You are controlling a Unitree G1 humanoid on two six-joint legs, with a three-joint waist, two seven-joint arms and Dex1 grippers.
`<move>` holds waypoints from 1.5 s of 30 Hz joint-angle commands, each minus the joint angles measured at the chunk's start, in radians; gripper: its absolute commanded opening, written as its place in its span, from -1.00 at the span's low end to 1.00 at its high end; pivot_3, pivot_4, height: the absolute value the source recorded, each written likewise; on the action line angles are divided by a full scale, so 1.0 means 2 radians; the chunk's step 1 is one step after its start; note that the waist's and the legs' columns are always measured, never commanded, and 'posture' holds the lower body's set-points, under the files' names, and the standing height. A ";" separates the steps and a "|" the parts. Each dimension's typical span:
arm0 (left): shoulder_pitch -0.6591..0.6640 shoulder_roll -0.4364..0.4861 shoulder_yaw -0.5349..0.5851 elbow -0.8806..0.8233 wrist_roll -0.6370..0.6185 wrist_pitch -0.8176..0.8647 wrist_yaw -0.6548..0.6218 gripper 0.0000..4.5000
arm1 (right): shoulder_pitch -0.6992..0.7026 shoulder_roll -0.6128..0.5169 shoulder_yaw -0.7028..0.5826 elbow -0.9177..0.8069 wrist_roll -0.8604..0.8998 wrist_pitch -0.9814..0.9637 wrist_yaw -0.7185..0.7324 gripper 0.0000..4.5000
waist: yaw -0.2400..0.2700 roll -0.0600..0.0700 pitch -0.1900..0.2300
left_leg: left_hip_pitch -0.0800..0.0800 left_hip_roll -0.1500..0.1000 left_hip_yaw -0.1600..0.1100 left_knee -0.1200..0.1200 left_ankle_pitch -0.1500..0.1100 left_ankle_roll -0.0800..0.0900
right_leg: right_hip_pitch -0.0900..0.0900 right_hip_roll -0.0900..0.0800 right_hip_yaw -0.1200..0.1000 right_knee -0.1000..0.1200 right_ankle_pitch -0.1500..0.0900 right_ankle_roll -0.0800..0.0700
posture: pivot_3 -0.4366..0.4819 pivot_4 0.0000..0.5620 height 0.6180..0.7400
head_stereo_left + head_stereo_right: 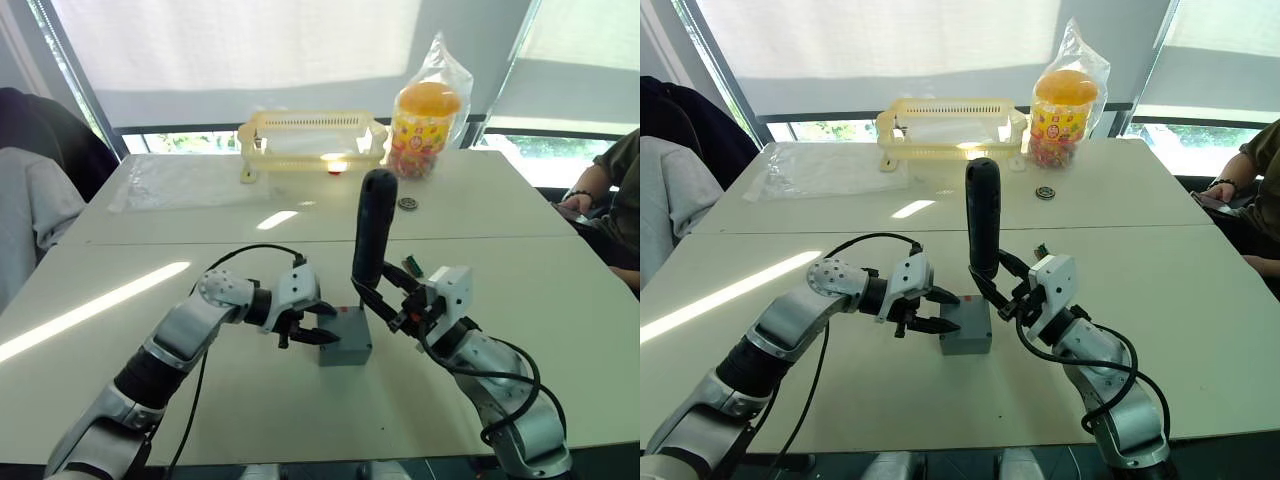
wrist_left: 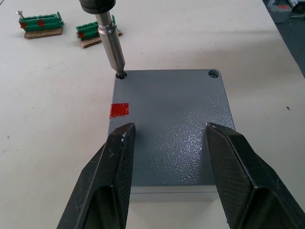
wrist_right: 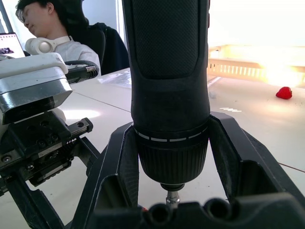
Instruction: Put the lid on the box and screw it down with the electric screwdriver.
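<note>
Currently right tool (image 1: 1002, 300) clamps the electric screwdriver (image 1: 983, 217), bit in the lid (image 2: 170, 125) corner hole; left tool (image 2: 171, 157) spread, so box could spin.

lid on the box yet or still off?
On. The lid sits flush over the box, corners lined up. The electric screwdriver, held upright by the right gripper, has its bit in a corner screw hole.

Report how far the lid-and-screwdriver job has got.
Done: the lid sits on the box. In hand: the right gripper holds the electric screwdriver upright, bit in a corner hole; the left gripper is open over the lid. Left: the other corners, one visibly empty.
</note>
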 commanded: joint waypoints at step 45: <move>-0.004 0.030 0.101 -0.112 -0.105 0.099 0.056 0.04 | -0.367 -0.424 0.084 0.444 0.212 0.628 0.134 0.60 | -0.003 0.010 0.013 | -0.010 -0.001 0.002 0.001 -0.002 0.004 | -0.010 0.000 0.000 -0.001 0.002 0.005 | -0.05 -0.47 1.00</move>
